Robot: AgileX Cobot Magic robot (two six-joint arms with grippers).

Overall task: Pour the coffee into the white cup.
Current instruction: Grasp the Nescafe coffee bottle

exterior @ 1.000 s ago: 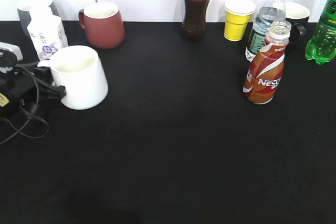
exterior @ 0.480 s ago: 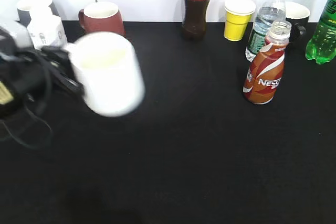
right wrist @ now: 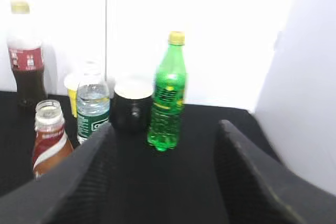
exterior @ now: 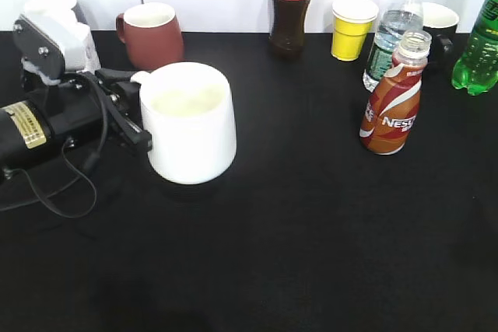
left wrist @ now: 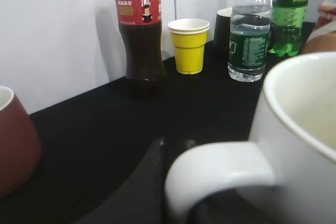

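The white cup [exterior: 191,122] is a wide white mug, left of the table's middle. My left gripper [exterior: 134,114] is shut on its loop handle from the left. In the left wrist view the handle [left wrist: 220,174] fills the foreground, with a dark jaw [left wrist: 176,148] against it and the cup body [left wrist: 304,129] at right. The cup looks empty. It is held clear of the table. The coffee bottle [exterior: 393,103], orange-brown with no cap, stands upright at the right; it also shows in the right wrist view [right wrist: 50,135]. My right gripper [right wrist: 165,182] is open and empty, well back from the bottle.
Along the back wall stand a dark red mug [exterior: 152,35], a tall dark red-labelled bottle [exterior: 290,9], a yellow paper cup [exterior: 352,29], a clear water bottle [exterior: 393,33], a black mug [exterior: 442,29] and a green bottle [exterior: 481,36]. The table [exterior: 296,239] is black.
My left gripper has carried the white cup from the left edge, up and to the right, toward the table's middle. The coffee bottle has not moved.
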